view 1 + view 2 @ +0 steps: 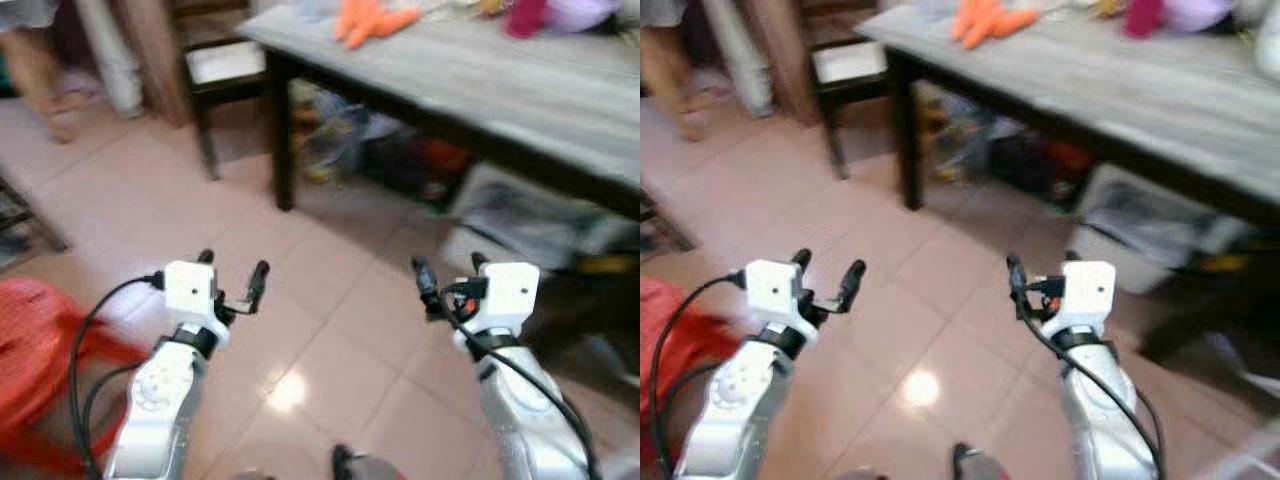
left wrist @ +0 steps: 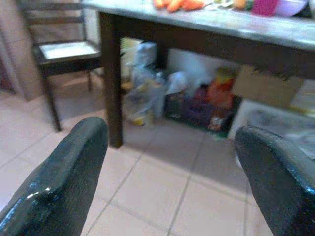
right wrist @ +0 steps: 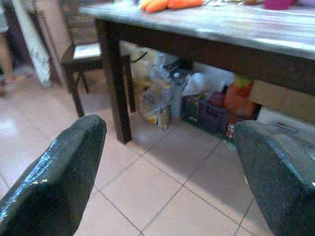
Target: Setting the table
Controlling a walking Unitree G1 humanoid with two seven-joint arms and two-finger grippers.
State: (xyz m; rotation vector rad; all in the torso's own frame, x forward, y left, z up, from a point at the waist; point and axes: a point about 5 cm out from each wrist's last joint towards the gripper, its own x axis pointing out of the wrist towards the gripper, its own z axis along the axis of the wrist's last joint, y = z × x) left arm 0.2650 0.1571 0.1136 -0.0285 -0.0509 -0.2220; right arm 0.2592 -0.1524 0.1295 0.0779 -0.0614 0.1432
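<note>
Left eye view has both arms held out low over the pink tiled floor (image 1: 330, 330), the left gripper (image 1: 232, 275) and right gripper (image 1: 448, 275) each with fingers spread and nothing between them. Ahead of and above both grippers stands the grey worktop (image 1: 520, 80) on dark legs. Orange carrot-like things (image 1: 370, 18) lie near its left end, beyond the left gripper. A dark chair (image 1: 225, 70) stands ahead of the left gripper, and a red stool (image 1: 35, 350) sits just beside that arm. Bags and boxes (image 2: 197, 93) crowd the floor beneath the worktop.
</note>
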